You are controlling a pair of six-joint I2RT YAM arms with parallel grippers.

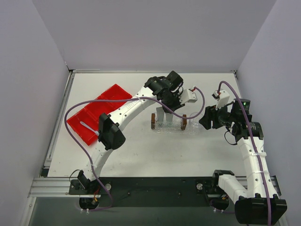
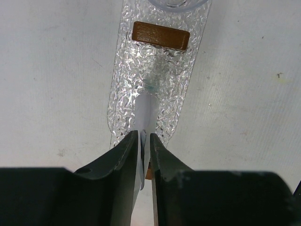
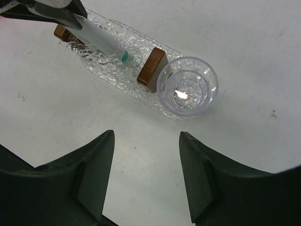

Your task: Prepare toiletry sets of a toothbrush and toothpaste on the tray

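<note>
The clear textured tray (image 1: 171, 129) (image 2: 123, 94) (image 3: 110, 77) lies mid-table. A silvery toothpaste (image 2: 146, 110) (image 3: 99, 40) tube slants down onto it, green cap lowest, between the two brown ends of a small clear rack. My left gripper (image 1: 164, 117) (image 2: 145, 139) hangs over the tray, its jaws close together on the tube's flat tail. My right gripper (image 1: 205, 120) (image 3: 146, 141) hovers open over bare table just right of the tray, holding nothing. A pale toothbrush (image 1: 88, 127) lies in the red bin (image 1: 107, 100) at the left.
The rack's brown end blocks (image 2: 160, 35) (image 3: 152, 67) stand on the tray. A clear faceted cup (image 3: 187, 87) (image 1: 193, 126) sits at the tray's right end. The left arm's purple cable loops over the red bin.
</note>
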